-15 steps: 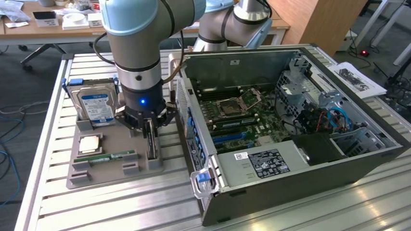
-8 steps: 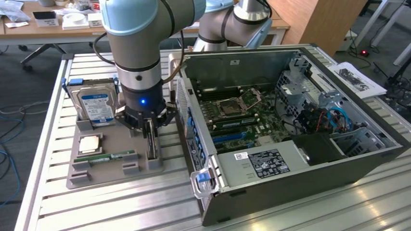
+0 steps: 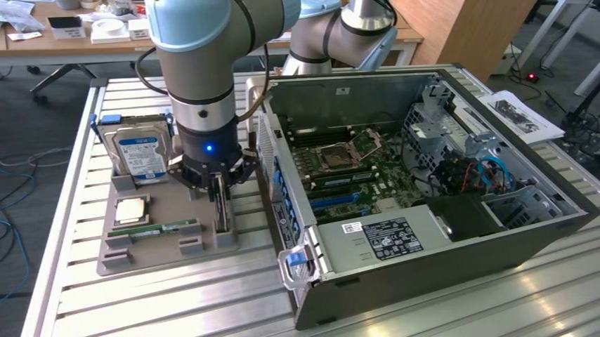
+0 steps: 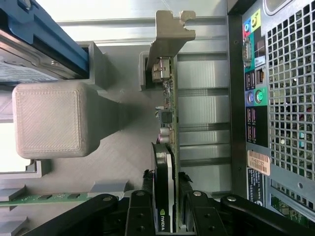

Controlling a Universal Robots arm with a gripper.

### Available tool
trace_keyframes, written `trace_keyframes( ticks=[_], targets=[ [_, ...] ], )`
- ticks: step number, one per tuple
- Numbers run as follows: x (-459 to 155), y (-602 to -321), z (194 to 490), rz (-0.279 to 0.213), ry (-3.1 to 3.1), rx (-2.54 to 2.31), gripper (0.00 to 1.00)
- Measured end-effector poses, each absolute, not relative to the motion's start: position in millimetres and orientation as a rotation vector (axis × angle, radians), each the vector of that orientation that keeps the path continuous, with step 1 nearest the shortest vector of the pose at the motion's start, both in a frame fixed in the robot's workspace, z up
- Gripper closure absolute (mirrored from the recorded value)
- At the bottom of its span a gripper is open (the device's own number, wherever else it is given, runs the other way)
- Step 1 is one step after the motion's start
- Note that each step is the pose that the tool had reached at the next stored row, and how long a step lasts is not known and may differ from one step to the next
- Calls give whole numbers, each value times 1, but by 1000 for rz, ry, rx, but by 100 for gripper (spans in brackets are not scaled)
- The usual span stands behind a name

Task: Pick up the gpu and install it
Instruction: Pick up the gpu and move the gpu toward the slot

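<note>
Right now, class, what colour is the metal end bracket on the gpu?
Silver-grey. The bracket on the gpu shows best in the wrist view.

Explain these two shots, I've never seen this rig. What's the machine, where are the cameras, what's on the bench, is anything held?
The machine is a single robot arm with an end effector at its tip for grasping.

One picture comes from a camera off the arm that looks down on the whole bench. The other comes from a camera on the wrist that looks along the end effector.

On the slatted metal table are two main things:
- A grey parts tray. It holds a hard drive standing upright, a processor chip, a memory stick standing on its long edge, and the gpu standing on edge.
- An open computer case, on the exterior view's right, with its motherboard exposed.

The end effector is down over the gpu, which sits in its tray slot. I can't tell from these pictures whether it is gripped.
</note>
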State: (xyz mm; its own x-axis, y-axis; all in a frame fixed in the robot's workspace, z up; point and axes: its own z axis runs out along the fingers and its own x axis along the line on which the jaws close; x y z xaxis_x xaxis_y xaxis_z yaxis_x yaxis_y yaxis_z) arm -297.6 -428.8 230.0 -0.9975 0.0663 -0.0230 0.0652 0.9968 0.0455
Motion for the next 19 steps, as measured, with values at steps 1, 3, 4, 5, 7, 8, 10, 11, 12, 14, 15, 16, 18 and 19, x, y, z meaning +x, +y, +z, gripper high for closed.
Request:
trace_keyframes(
  ticks=[1, 3, 4, 5, 7, 8, 10, 11, 12, 14, 15, 16, 18, 19],
  targets=[
    [-298, -429, 230, 70, 3115, 102, 67],
    [-297, -430, 230, 70, 3115, 103, 67],
    [-297, -430, 230, 70, 3115, 103, 67],
    [-297, -430, 230, 70, 3115, 103, 67],
    [-297, -430, 230, 70, 3115, 103, 67],
    [-297, -430, 230, 70, 3115, 103, 67],
    [-297, -429, 230, 72, 3115, 103, 67],
    [-297, -429, 230, 72, 3115, 102, 67],
    [-297, -429, 230, 72, 3115, 101, 67],
    [-297, -429, 230, 72, 3115, 100, 67],
    [-297, -429, 230, 72, 3115, 98, 67],
    [-297, -429, 230, 72, 3115, 96, 67],
    [-297, -429, 230, 72, 3115, 95, 67],
    [-297, -429, 230, 73, 3115, 94, 67]
  ],
)
